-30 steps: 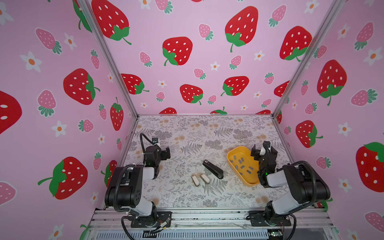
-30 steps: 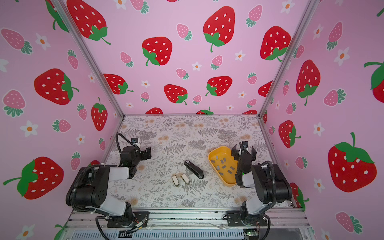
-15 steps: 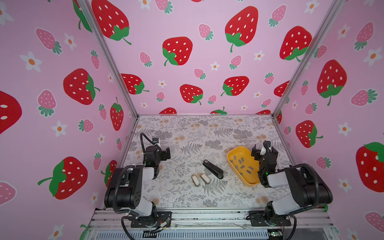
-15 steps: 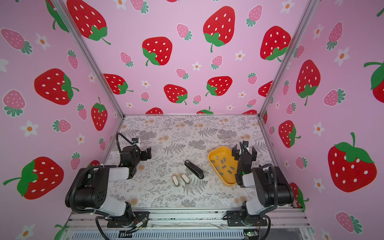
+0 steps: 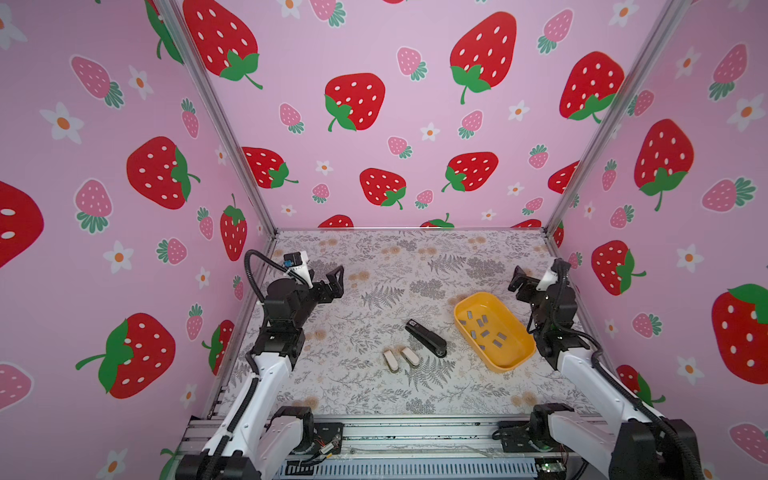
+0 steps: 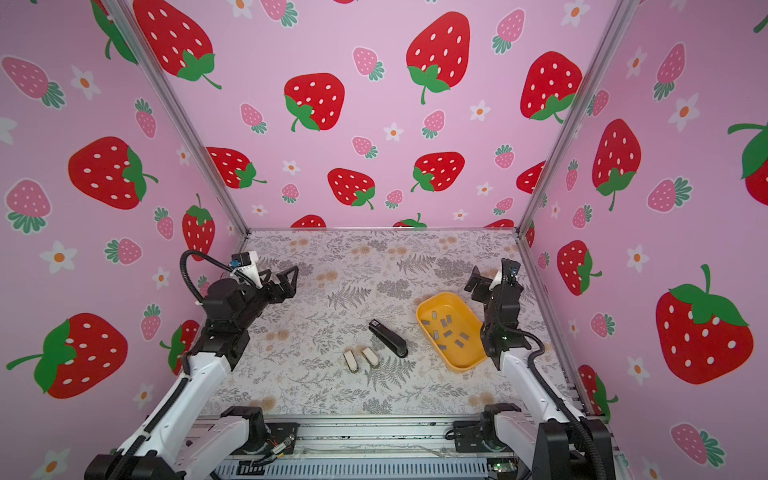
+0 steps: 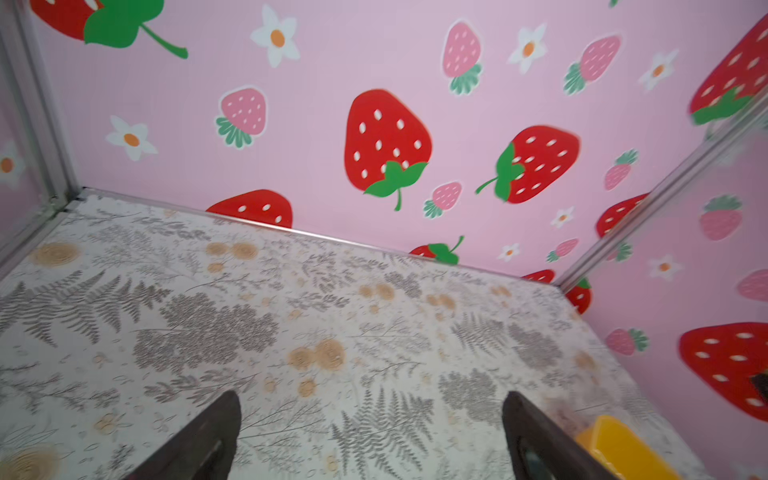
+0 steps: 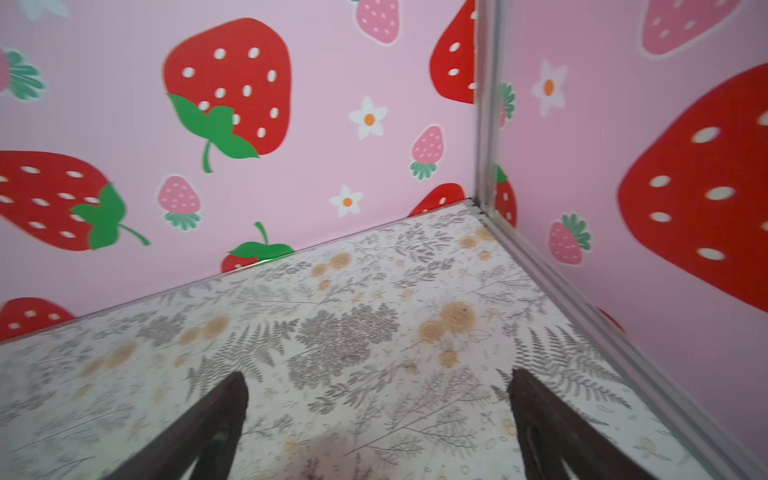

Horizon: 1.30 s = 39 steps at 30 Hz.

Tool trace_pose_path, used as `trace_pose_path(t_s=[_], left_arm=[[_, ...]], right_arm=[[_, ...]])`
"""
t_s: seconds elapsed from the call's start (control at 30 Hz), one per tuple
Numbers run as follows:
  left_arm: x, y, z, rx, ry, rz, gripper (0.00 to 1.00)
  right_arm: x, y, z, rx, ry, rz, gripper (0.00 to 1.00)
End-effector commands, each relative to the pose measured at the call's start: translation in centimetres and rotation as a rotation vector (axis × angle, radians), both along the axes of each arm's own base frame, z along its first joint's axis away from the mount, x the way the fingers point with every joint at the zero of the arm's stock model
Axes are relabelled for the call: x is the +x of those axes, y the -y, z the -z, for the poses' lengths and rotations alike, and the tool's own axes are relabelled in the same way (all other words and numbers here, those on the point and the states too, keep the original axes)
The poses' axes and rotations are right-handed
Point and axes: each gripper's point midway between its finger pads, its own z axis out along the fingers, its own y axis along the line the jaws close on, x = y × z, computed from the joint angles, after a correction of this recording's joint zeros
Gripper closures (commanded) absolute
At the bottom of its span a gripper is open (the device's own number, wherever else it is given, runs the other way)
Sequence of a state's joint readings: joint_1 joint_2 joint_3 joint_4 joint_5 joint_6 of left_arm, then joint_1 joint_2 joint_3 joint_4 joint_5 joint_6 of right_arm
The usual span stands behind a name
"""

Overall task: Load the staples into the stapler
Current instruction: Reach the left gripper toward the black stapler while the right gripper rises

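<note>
The black stapler [image 5: 426,338] [image 6: 387,338] lies closed on the leaf-patterned table, near the middle. To its right, several small grey staples [image 5: 485,332] [image 6: 448,332] lie loose in a yellow tray [image 5: 505,367] [image 6: 461,366]. My left gripper [image 5: 338,282] [image 6: 292,281] hovers open at the left, well back from the stapler. My right gripper [image 5: 516,282] [image 6: 473,282] hangs open just behind the tray's far right corner. In the wrist views, both the left gripper [image 7: 370,399] and the right gripper [image 8: 376,378] have only bare table between the fingers.
Two small beige oblong pieces [image 5: 390,359] [image 5: 410,356] lie side by side just in front of the stapler. Pink strawberry walls close in the table at the back and both sides. A corner of the yellow tray [image 7: 623,449] shows in the left wrist view.
Both arms have unfolded from a low tucked pose and lifted, carrying the grippers up. Both stay open; stapler, tray and staples have not moved.
</note>
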<state>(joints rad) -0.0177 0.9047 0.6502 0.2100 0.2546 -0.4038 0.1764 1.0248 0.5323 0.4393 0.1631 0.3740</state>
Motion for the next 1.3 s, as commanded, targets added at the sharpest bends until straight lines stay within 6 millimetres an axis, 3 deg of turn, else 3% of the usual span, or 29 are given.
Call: trace_pose_path(t_s=[0.0, 0.03, 0.13, 0.2, 0.3, 0.43, 0.53, 0.6, 0.77, 1.0, 1.13, 1.27], left_arm=[[-0.6, -2.1, -1.4, -0.312, -0.104, -0.144, 0.01], [-0.4, -2.2, -3.0, -0.322, -0.092, -0.136, 0.01], [-0.9, 1.8, -8.6, -0.148, -0.019, 0.128, 0.01], [-1.5, 3.4, -10.4, -0.019, -0.022, 0.163, 0.01], [-2.6, 7.5, -12.4, 0.19, 0.068, 0.31, 0.01], [-4.3, 13.7, -12.2, 0.431, 0.238, 0.542, 0.01], [-6.7, 18.5, -8.9, 0.581, 0.338, 0.846, 0.09], [-8.9, 20.6, -6.2, 0.674, 0.409, 1.065, 0.2], [-10.8, 23.5, -1.8, 0.838, 0.504, 1.266, 0.26], [-13.8, 27.0, 6.4, 1.034, 0.422, 1.605, 0.3], [-14.8, 28.9, 9.6, 1.054, 0.382, 1.709, 0.31], [-13.9, 31.0, 12.3, 1.109, 0.338, 1.704, 0.3]], right_arm=[[-1.1, -5.5, -2.3, 0.089, -0.004, -0.263, 0.01], [-1.3, -6.6, -2.3, 0.08, -0.017, -0.294, 0.01], [-2.8, -10.6, -2.5, 0.022, -0.038, -0.398, 0.02], [-4.0, -13.0, -2.3, -0.004, -0.046, -0.448, 0.02], [-5.5, -15.3, -1.9, -0.023, -0.074, -0.506, 0.04], [-5.5, -14.3, -0.1, -0.034, -0.135, -0.434, 0.04], [-5.6, -12.3, 2.4, -0.043, -0.164, -0.335, 0.1], [-5.6, -9.4, 3.4, -0.018, -0.187, -0.194, 0.03], [-6.3, -4.3, 1.3, -0.025, -0.127, 0.018, 0.01], [-6.3, -2.2, 1.8, -0.024, -0.129, 0.099, 0.01], [-5.7, -1.1, 2.8, -0.043, -0.16, 0.161, 0.03], [-5.0, 0.2, 3.9, -0.016, -0.196, 0.186, 0.0]])
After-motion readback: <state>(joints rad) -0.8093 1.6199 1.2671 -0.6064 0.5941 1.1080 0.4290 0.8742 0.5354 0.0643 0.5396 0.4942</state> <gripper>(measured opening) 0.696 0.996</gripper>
